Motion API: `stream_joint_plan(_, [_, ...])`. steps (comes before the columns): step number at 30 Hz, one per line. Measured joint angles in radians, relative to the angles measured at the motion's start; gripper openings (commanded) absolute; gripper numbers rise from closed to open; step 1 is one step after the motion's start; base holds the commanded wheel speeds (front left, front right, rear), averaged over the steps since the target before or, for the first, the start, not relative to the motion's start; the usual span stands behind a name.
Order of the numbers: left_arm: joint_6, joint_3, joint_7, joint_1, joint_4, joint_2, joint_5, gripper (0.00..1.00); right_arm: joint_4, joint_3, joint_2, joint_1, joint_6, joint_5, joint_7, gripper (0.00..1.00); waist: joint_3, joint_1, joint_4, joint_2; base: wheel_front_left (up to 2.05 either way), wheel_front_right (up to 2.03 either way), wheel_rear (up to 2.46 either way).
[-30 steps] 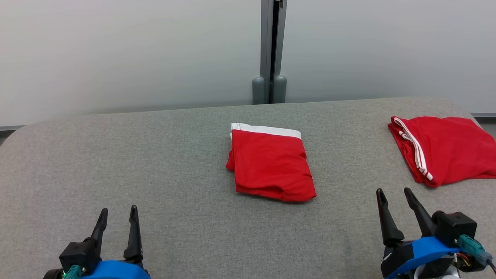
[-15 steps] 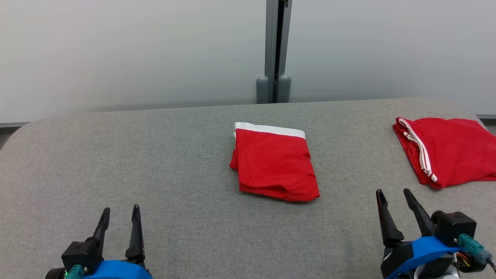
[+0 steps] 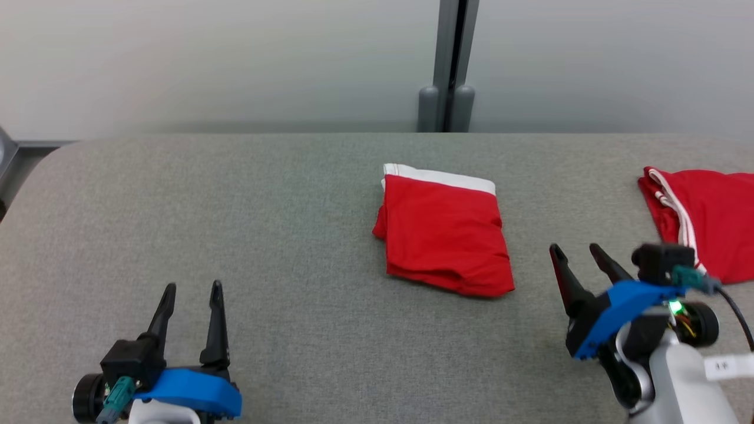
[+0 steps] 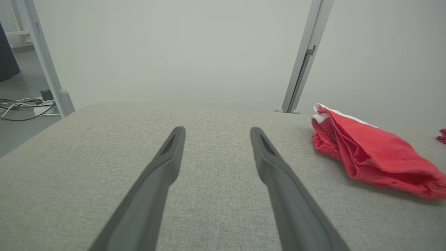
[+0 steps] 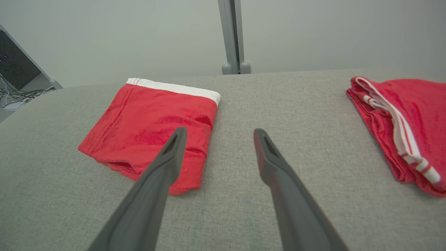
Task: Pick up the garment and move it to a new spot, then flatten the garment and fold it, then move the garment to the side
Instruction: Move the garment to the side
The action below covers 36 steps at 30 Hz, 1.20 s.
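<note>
Nearest to me, my left gripper (image 3: 194, 284) hovers low over the near left of the table, its 2 dark fingers spread apart and holding nothing. My right gripper (image 3: 574, 247) hangs at the near right, a little further forward, its 2 fingers likewise released and empty.

Beyond them, the folded red garment (image 3: 445, 235) lies flat near the middle of the table. It is a rough rectangle with a white waistband along its far edge. It sits ahead of my right gripper and to its left, apart from it, with bare grey cloth between the 2.

A second red garment (image 3: 707, 218), with white striped trim along its left edge, lies at the table's right side, well apart from the first. My right wrist housing covers its near corner in the head view.

The table (image 3: 235, 206) is covered in grey woven fabric and has rounded corners. Behind it stand pale grey wall panels, joined by a grey vertical post (image 3: 450, 59) with 2 rounded feet at its base. In the left wrist view, cables (image 4: 21, 104) lie on the grey floor past the table's left end.
</note>
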Motion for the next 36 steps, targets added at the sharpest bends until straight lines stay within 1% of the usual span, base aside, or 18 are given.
stream_joint_plan(4, [-0.004, -0.021, 0.0, -0.041, -0.007, -0.001, 0.006, 1.0, 0.084, -0.006, 0.0, -0.121, 0.0, 0.003, 0.1, 1.0, 0.039, 0.0001, 0.022, 0.0001, 0.0, 0.0, 0.0])
stream_joint_plan(7, [-0.007, -0.032, 0.0, -0.076, -0.008, -0.001, 0.01, 1.0, 0.167, -0.015, 0.0, -0.216, 0.0, 0.007, 0.142, 1.0, 0.067, 0.0001, 0.044, 0.0001, 0.0, 0.0, 0.0])
stream_joint_plan(11, [-0.012, -0.054, 0.0, -0.109, -0.012, -0.004, 0.014, 1.0, 0.296, -0.026, 0.0, -0.304, 0.0, 0.005, 0.177, 1.0, 0.102, 0.0001, 0.076, 0.0001, 0.0, 0.0, 0.0])
stream_joint_plan(14, [-0.014, -0.06, 0.0, -0.127, -0.015, -0.006, 0.016, 1.0, 0.379, -0.042, 0.001, -0.361, 0.0, -0.014, 0.173, 1.0, 0.129, 0.0001, 0.096, 0.0001, 0.0, 0.0, 0.0])
stream_joint_plan(21, [-0.018, -0.086, 0.0, -0.166, -0.03, -0.018, 0.018, 1.0, 0.568, -0.121, 0.001, -0.471, 0.0, -0.094, 0.146, 1.0, 0.185, 0.0001, 0.139, 0.0001, 0.0, 0.0, 0.0])
stream_joint_plan(23, [-0.021, -0.092, 0.0, -0.176, -0.029, -0.021, 0.019, 1.0, 0.622, -0.119, -0.001, -0.49, 0.0, -0.088, 0.141, 1.0, 0.195, 0.0002, 0.15, 0.0002, 0.0, 0.0, 0.0])
stream_joint_plan(25, [-0.022, -0.099, 0.0, -0.182, -0.029, -0.023, 0.02, 1.0, 0.669, -0.087, -0.004, -0.514, 0.0, -0.061, 0.147, 1.0, 0.201, 0.0001, 0.158, 0.0001, 0.0, 0.0, 0.0])
stream_joint_plan(26, [-0.022, -0.101, 0.0, -0.182, -0.028, -0.023, 0.02, 1.0, 0.686, -0.068, -0.007, -0.526, 0.0, -0.055, 0.148, 0.63, 0.203, -0.0001, 0.159, 0.0, 0.0, 0.0, 0.0])
stream_joint_plan(27, [-0.024, -0.102, 0.0, -0.182, -0.028, -0.023, 0.02, 1.0, 0.697, -0.048, -0.007, -0.535, -0.001, -0.047, 0.147, 0.23, 0.204, -0.0001, 0.158, 0.0, 0.0, 0.0, 0.0])
stream_joint_plan(28, [-0.024, -0.102, 0.0, -0.183, -0.028, -0.023, 0.02, 1.0, 0.705, -0.025, -0.007, -0.542, -0.001, -0.047, 0.145, 0.0, 0.205, -0.0001, 0.154, 0.0, 0.0, 0.0, 0.0])
stream_joint_plan(29, [-0.024, -0.1, 0.0, -0.183, -0.03, -0.024, 0.02, 1.0, 0.71, 0.01, -0.004, -0.556, 0.0, -0.064, 0.134, 0.0, 0.207, 0.0, 0.142, 0.0001, 0.0, 0.0, 0.0])
stream_joint_plan(31, [-0.024, -0.092, 0.0, -0.183, -0.038, -0.024, 0.019, 1.0, 0.701, 0.046, -0.001, -0.572, 0.0, -0.121, 0.119, 0.0, 0.211, 0.0, 0.124, 0.0001, 0.0, 0.0, 0.0])
stream_joint_plan(32, [-0.024, -0.092, 0.0, -0.183, -0.038, -0.024, 0.019, 1.0, 0.701, 0.046, -0.001, -0.572, 0.0, -0.121, 0.119, 0.0, 0.211, 0.0, 0.124, 0.0001, 0.0, 0.0, 0.0])
stream_joint_plan(33, [-0.024, -0.086, 0.0, -0.182, -0.05, -0.024, 0.018, 1.0, 0.678, 0.098, -0.016, -0.6, 0.0, -0.166, 0.118, 0.0, 0.217, 0.0, 0.102, 0.0001, 0.0, 0.0, 0.0])
stream_joint_plan(36, [-0.024, -0.077, 0.0, -0.181, -0.067, -0.022, 0.018, 1.0, 0.632, 0.188, -0.066, -0.66, 0.0, -0.193, 0.137, 0.0, 0.23, 0.0, 0.062, 0.0001, 0.0, 0.0, 0.0])
